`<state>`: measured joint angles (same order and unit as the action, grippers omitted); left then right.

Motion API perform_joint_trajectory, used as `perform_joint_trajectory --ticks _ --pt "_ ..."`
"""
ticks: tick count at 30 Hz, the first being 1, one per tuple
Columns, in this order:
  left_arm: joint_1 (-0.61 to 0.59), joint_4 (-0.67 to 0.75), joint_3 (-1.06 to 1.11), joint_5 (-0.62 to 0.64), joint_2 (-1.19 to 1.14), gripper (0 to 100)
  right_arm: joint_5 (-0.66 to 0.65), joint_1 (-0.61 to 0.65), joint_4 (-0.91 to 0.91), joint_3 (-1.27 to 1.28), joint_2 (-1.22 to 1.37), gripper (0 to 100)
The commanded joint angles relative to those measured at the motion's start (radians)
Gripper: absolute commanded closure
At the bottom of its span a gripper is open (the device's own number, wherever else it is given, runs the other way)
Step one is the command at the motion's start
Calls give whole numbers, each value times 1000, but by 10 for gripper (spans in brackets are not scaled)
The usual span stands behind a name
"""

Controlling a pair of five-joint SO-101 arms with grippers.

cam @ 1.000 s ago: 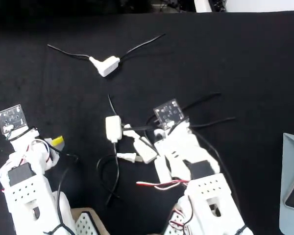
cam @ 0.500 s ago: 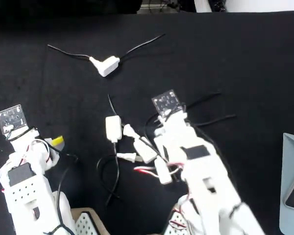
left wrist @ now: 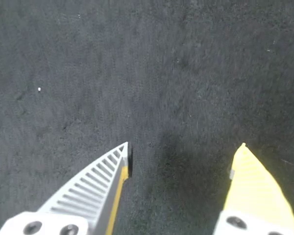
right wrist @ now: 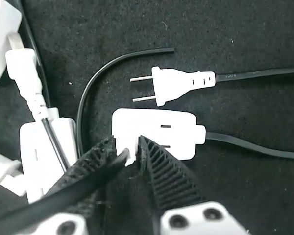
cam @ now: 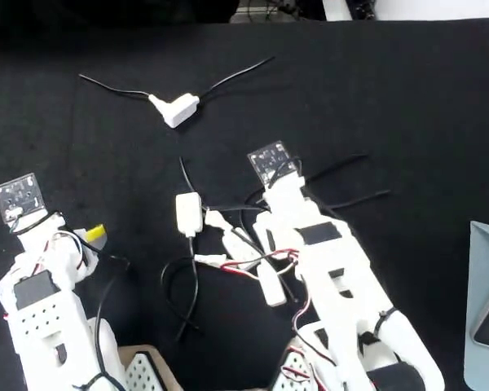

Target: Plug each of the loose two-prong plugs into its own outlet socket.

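Right, the right gripper (right wrist: 132, 148) is down on the outlet socket (right wrist: 159, 133), its black fingers pinched together on a corded white plug over the near corner, so call that a grip. Just past the socket, not touching it, lies the loose plug (right wrist: 179, 84). Its long axis runs parallel to the socket's, and both prongs aim away from the end where the cords (right wrist: 257, 73) leave. That's the relation that matters: plug and socket lie side by side, not nose to nose. The socket's top face carries the slots, so by my reading something has to turn before a prong goes home. The left gripper (left wrist: 183, 147) hangs wide open over bare black cloth (left wrist: 137, 58), down at 8 o'clock on the table and well apart, so the right arm (cam: 326, 252) is plainly nearer. From above, that arm sits over the socket, with cords running out toward 3 o'clock. The high view adds what looks like a joined pair (cam: 176, 108) up at 11 o'clock, while the wrist camera gives the prongs and the gap.
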<state>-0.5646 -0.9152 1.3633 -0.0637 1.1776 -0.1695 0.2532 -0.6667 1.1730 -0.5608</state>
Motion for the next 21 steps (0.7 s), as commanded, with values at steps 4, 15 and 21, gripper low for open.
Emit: perform_joint_trajectory --ticks 4,15,21 --pt "7 46 12 -2 12 675 5 -28 -40 -113 -12 987" --pt "7 46 12 -2 12 675 3 -21 -187 -409 -107 986" --pt "7 46 12 -2 12 675 3 -21 11 -506 91 986"
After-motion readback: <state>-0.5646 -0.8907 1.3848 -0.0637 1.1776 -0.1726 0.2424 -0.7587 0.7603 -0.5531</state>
